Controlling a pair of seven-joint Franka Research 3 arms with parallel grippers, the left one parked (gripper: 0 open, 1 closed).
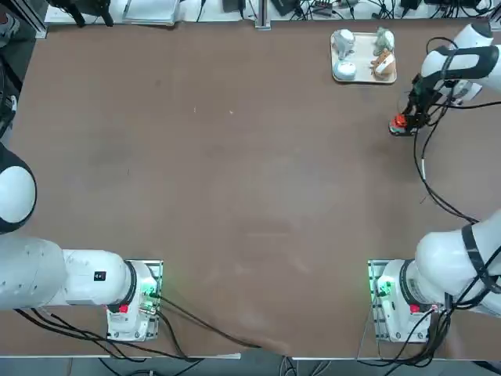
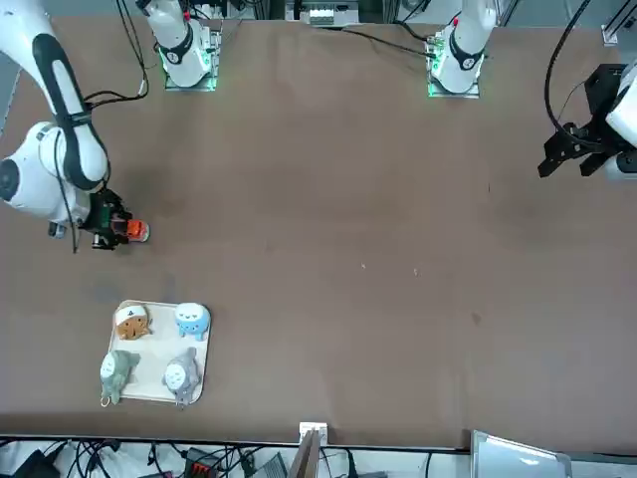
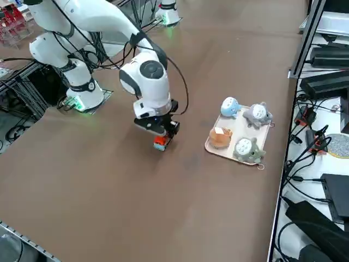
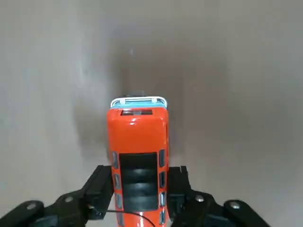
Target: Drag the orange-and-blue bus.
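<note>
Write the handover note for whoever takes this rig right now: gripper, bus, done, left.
Right gripper: shut on the orange-and-blue bus, low at the table, fingers on the bus's two sides.
Bus: on the tabletop near the white tray of figurines, apart from it.
Done: bus gripped.
Left: drag it along the table, then let go. How far it has already gone cannot be told.

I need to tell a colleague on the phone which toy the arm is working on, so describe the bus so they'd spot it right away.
Find the small white tray of figurines at the table's far right corner. Just nearer the robot, the right gripper is shut on the orange-and-blue bus, which sits on the bare table. It is the only bright orange, boxy thing there; the tray's neighbours are pale, rounded animals.
</note>
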